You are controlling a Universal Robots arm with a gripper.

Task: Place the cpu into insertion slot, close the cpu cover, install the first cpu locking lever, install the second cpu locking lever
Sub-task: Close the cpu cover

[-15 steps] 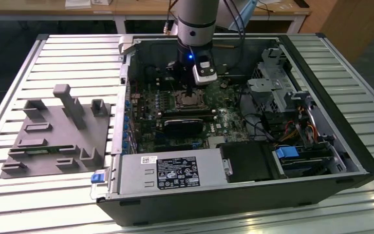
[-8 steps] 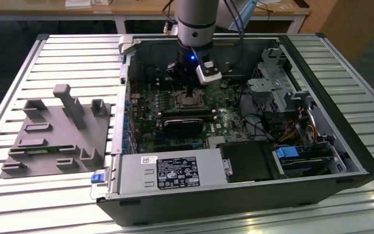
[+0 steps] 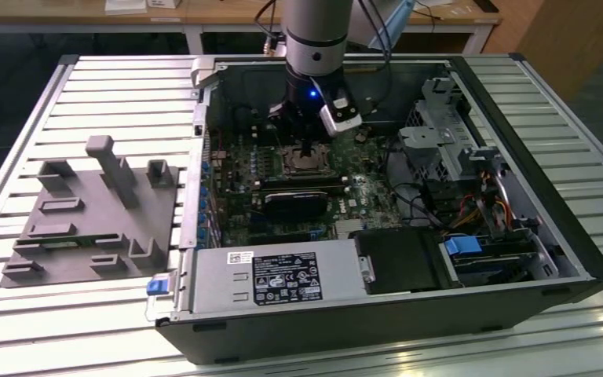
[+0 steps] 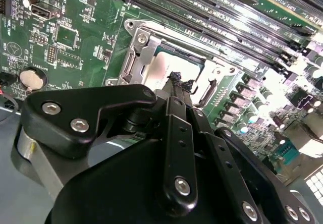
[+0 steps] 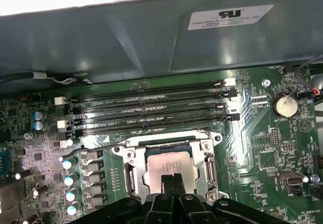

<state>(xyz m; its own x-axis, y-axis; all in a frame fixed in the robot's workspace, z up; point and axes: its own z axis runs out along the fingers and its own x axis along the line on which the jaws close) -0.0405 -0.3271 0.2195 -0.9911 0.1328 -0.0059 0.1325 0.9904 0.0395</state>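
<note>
The cpu (image 5: 164,164) lies flat in the insertion slot (image 5: 126,152) on the green board, its silvery top showing through the cut-out of the cpu cover (image 5: 208,169). The cover's grey frame is down over the chip. My gripper (image 5: 171,180) stands shut right over the near part of the chip's top, its black fingertips pressed together with nothing between them. In the second wrist view the gripper (image 4: 176,77) meets the cpu (image 4: 164,65) inside the cover (image 4: 145,46). A thin metal lever rod (image 5: 101,147) runs along the slot's side toward the memory slots. In the exterior view the gripper (image 3: 307,149) is low inside the open case.
Long black memory slots (image 5: 151,114) lie just beyond the socket, with the case wall (image 5: 151,37) behind them. A coin battery (image 5: 285,104) sits off to one side. A black heatsink block (image 3: 293,200), a power supply (image 3: 270,279) and cables crowd the case. A grey fixture plate (image 3: 92,220) lies at the exterior view's left.
</note>
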